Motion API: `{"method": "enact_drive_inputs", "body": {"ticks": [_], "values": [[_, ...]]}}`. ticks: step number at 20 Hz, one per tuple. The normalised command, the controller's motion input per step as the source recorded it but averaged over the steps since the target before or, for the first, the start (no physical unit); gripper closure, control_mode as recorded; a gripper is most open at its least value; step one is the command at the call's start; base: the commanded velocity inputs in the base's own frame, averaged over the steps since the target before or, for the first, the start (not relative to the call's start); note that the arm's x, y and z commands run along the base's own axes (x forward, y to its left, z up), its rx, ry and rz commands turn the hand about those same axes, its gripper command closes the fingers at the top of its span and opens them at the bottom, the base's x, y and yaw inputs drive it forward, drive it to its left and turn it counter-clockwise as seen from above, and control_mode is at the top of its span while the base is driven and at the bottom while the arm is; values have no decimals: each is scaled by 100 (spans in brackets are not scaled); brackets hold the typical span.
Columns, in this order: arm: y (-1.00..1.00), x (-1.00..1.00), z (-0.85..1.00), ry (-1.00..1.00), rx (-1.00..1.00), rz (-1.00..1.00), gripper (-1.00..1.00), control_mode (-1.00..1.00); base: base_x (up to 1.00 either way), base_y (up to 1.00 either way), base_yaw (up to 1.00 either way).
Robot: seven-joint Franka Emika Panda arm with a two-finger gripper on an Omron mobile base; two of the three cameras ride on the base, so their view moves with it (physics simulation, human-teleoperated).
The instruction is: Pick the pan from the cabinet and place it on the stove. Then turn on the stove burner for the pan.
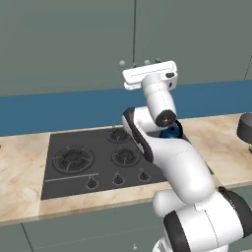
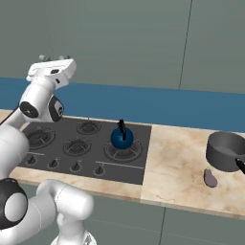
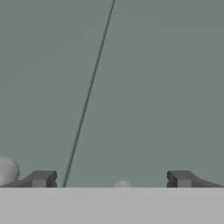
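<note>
Currently gripper (image 3: 109,179) raised at wall cabinet (image 1: 69,44), jaws spread wide, empty, facing door seam; pale round knobs (image 3: 6,169) just beside fingertips (image 3: 41,178). Doors closed; pan presumably inside, hidden. Judgement: pan rigid, fairly light, slick metal; best grasped at rim or handle, kept level. Door needs swing room toward arm. Stove (image 1: 64,184) below: large left burner (image 1: 74,158) free; blue kettle (image 2: 122,136) on right burner. Dark pot (image 2: 225,150) near counter's right edge.
</note>
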Motion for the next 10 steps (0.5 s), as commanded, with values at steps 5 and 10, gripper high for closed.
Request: {"method": "enact_drive_inputs", "body": {"ticks": [5, 10], "values": [[0, -1, 21, 0, 1, 0, -100, -100, 0, 0, 0], [0, 0, -3, 0, 0, 0, -100, -100, 0, 0, 0]]}}
